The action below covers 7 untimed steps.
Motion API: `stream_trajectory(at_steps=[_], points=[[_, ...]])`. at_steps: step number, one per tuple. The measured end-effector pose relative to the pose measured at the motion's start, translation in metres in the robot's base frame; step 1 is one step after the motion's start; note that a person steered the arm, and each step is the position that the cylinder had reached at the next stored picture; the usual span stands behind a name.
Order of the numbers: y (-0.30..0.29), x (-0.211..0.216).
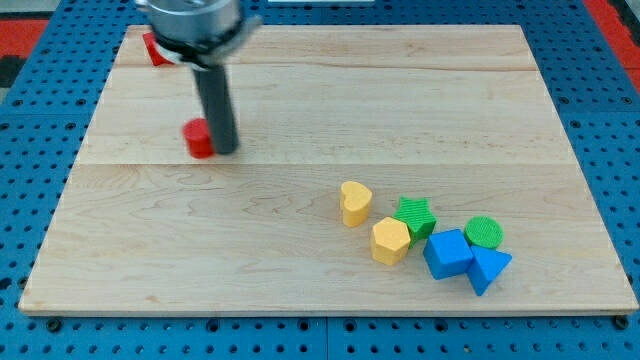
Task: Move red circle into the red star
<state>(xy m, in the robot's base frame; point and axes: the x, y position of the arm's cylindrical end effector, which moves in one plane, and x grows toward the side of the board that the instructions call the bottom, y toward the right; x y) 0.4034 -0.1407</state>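
The red circle (199, 138) lies on the wooden board at the view's upper left. My tip (224, 150) stands right against its right side, touching or nearly so. The red star (155, 49) sits near the board's top left corner, partly hidden behind the arm's dark body. It lies above and a little left of the red circle, well apart from it.
A cluster sits at the view's lower right: a yellow heart (355, 203), a yellow hexagon (390, 240), a green star (415, 217), a green circle (485, 233), a blue cube (447, 253) and a blue triangle (489, 269). The board's (300, 110) edges border blue pegboard.
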Motion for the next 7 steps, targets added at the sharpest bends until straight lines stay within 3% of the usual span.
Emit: stream_trajectory(at_steps=[3, 5, 7], points=[[-0.110, 0.018], [-0.130, -0.061], [-0.125, -0.102]])
